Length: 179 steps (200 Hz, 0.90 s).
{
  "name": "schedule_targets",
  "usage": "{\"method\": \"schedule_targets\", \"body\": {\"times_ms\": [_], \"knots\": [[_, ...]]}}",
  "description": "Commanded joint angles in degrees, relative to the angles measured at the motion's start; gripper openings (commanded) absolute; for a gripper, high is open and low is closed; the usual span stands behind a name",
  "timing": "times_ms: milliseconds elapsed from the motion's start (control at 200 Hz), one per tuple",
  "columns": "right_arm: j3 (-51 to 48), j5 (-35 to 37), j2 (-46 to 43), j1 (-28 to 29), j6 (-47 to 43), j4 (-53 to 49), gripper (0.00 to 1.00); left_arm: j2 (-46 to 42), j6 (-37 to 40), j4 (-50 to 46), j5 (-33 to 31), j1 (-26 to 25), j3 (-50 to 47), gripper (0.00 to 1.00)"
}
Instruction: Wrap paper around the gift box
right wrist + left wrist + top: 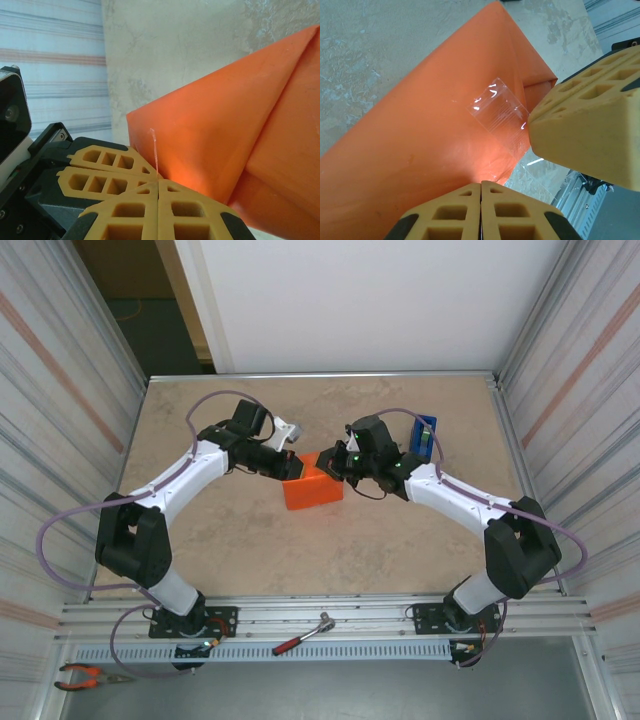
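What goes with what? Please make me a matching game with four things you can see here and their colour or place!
Things:
1. paper
2. tape dispenser
3. strip of tape
4. wrench

Colour or place:
A. blue, towards the far right of the table
B. clear and shiny, stuck on the paper
C. lying on the metal rail at the near edge, between the two arm bases
D. orange, in the middle of the table

Right pairs: 1-D, 2-A, 3-B, 4-C.
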Motion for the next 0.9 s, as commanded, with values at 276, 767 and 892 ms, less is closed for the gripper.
{"method": "schedule_targets", "body": {"times_ms": [276,767,892], "knots": [[1.7,0.9,0.2,0.6,1.1,0.0,0.0,1.9,0.9,-5.1,-2.8,-0.4,-3.5,0.09],[1.7,0.9,0.5,0.7,0.8,-0.2,0.0,2.0,1.0,-4.9,-2.7,-0.4,-3.6,0.09],[1.7,0.9,0.6,0.7,0.8,-0.2,0.0,2.0,0.9,-4.7,-2.6,-0.4,-3.7,0.09]]}}
